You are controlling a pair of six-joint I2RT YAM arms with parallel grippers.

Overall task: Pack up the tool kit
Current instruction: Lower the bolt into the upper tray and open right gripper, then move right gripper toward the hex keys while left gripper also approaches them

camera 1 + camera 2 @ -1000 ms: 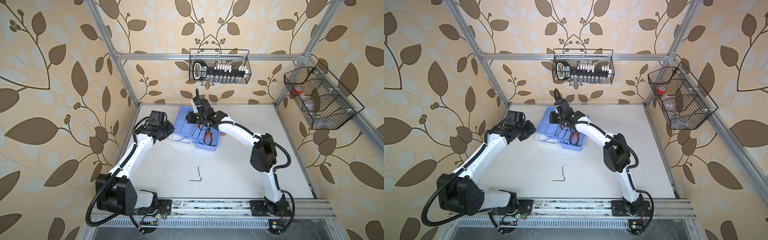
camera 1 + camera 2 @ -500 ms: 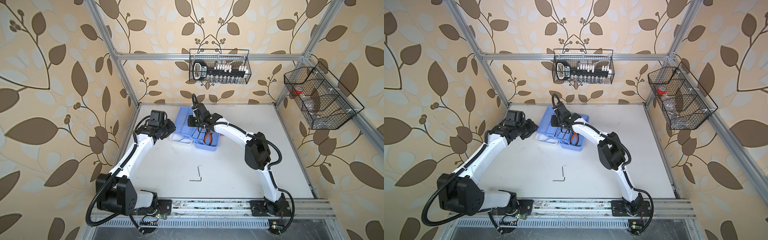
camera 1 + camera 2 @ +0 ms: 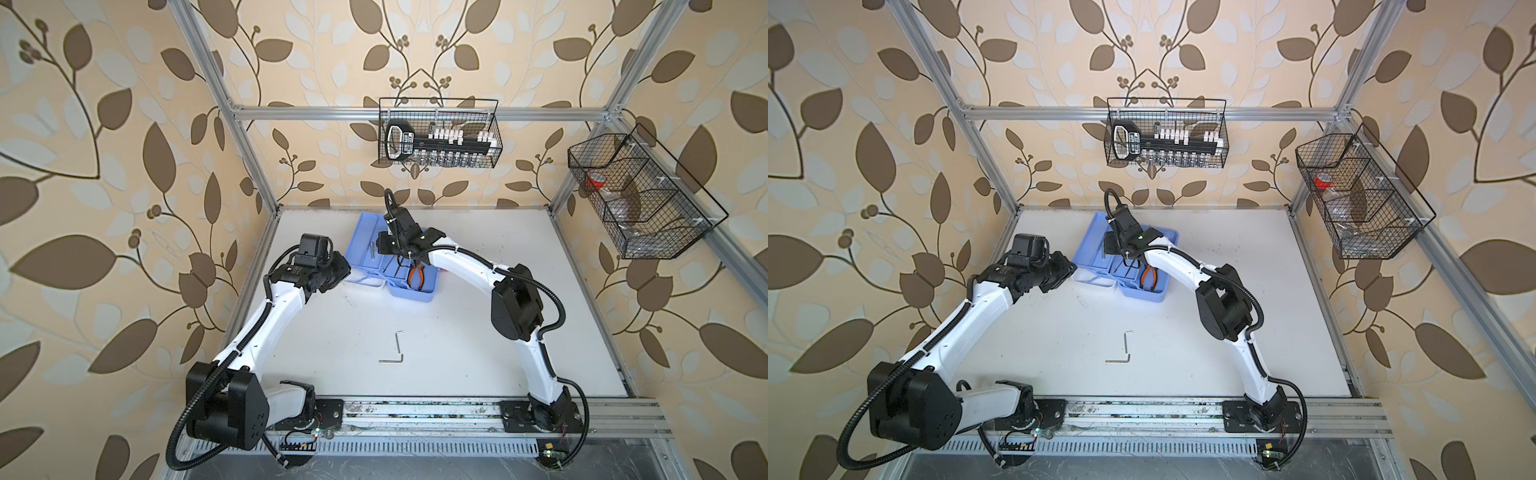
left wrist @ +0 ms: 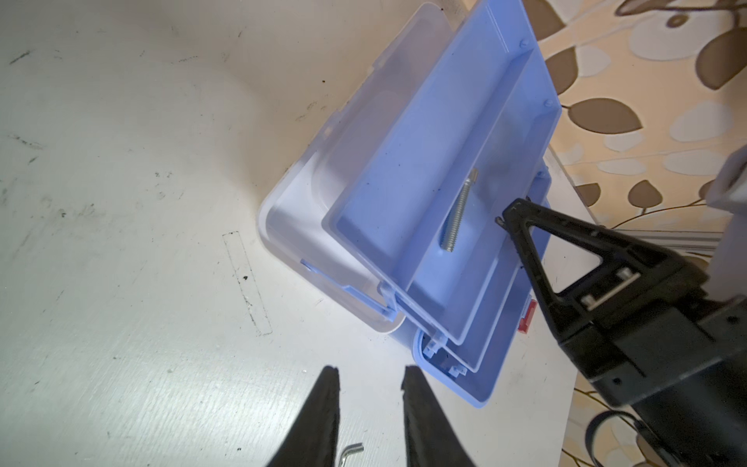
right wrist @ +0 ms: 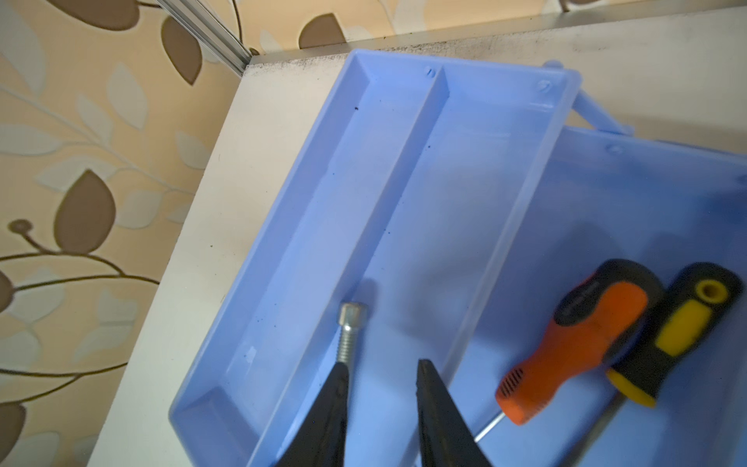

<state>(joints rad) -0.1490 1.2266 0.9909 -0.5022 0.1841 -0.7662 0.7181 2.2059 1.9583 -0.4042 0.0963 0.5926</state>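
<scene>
The tool kit (image 3: 428,297) (image 3: 1142,296) lies open at the back of the table, its light blue trays (image 4: 404,161) (image 5: 364,182) fanned out and its white lid (image 4: 291,226) on the table. A bolt (image 5: 350,335) (image 4: 458,216) rests in the upper tray. My right gripper (image 5: 382,364) (image 3: 380,245) hangs open over that tray, one finger next to the bolt. Two screwdrivers (image 5: 582,339) and orange-black pliers (image 3: 417,275) lie in the lower part. My left gripper (image 4: 371,372) (image 3: 343,270) stands open and empty beside the case. Two hex keys (image 3: 399,338) (image 3: 1118,360) lie on the table.
A wire basket (image 3: 438,137) with a black socket holder hangs on the back wall. A second wire basket (image 3: 640,203) hangs on the right wall. The case's red latch (image 4: 527,317) faces the right arm. The back wall stands close behind the case.
My right gripper has opened and the bolt now lies loose in the upper tray. The right arm has come down a little. The left arm has barely moved.
</scene>
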